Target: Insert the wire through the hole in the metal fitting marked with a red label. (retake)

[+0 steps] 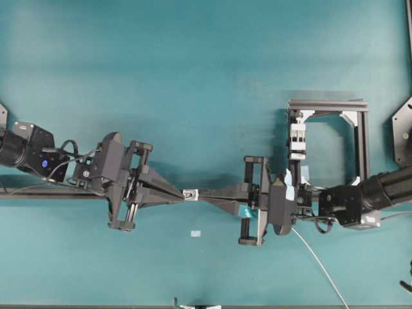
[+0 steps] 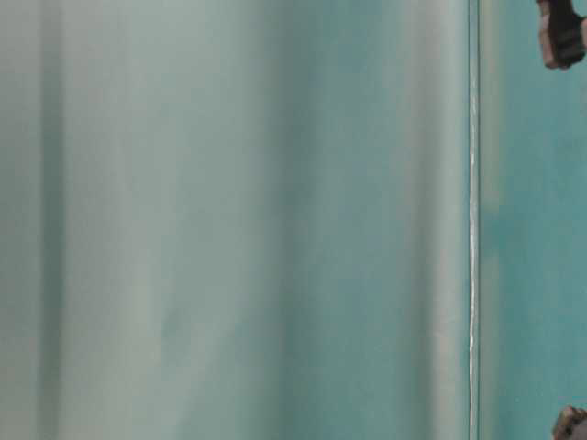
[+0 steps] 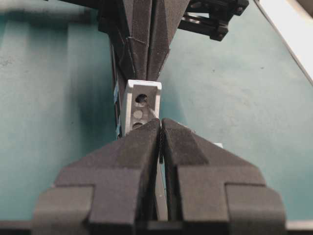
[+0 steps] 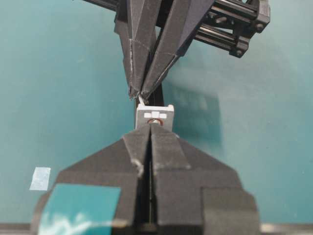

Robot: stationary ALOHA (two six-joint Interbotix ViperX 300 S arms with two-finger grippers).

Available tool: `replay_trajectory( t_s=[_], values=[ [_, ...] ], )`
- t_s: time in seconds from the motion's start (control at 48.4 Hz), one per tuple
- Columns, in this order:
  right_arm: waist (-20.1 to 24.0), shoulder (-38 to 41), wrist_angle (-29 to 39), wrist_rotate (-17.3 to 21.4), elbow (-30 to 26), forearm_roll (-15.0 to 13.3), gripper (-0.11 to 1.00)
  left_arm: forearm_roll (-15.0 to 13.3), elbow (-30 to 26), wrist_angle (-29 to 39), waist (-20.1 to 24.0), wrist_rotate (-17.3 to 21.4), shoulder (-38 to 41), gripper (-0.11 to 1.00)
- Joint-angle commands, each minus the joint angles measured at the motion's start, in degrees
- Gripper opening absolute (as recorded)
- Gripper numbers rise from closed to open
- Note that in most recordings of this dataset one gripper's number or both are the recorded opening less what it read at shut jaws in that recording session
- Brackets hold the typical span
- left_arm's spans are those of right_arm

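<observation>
The small silvery metal fitting (image 1: pixel 190 193) sits mid-table between both grippers' tips. In the left wrist view the fitting (image 3: pixel 142 107) shows several round holes, and the thin wire (image 3: pixel 152 111) comes out of the top hole (image 3: pixel 142 99) into my left gripper (image 3: pixel 160 128), which is shut on it. The right wrist view shows a red ring around the hole (image 4: pixel 156 122) of the fitting (image 4: pixel 155 115). My right gripper (image 4: pixel 150 128) is shut on the wire just behind it. The wire's long tail (image 1: pixel 318 264) trails to the lower right. My left gripper (image 1: pixel 183 193) and right gripper (image 1: pixel 200 194) nearly meet.
A black bar frame (image 1: pixel 362 141) with a white slotted clamp block (image 1: pixel 297 141) stands behind the right arm. A small white tape scrap (image 1: pixel 196 234) lies on the teal table (image 1: pixel 193 77) in front of the fitting. The table-level view is blurred.
</observation>
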Motion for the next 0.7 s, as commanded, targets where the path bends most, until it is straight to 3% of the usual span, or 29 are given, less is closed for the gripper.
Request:
replay_trajectory(
  t_s=[0.0, 0.557, 0.681],
  values=[
    [-0.18, -0.88, -0.26, -0.09, -0.44, 0.00, 0.01, 0.35, -0.26, 0.09, -0.18, 0.00, -1.93, -0.10],
    [-0.18, -3.08, 0.09, -0.09, 1.67, 0.09, 0.01, 0.44, -0.35, 0.18, -0.26, 0.09, -2.02, -0.10],
    [-0.18, -3.16, 1.23, -0.09, 1.49, 0.09, 0.19, 0.44, -0.35, 0.18, -0.26, 0.00, -2.02, -0.10]
  ],
)
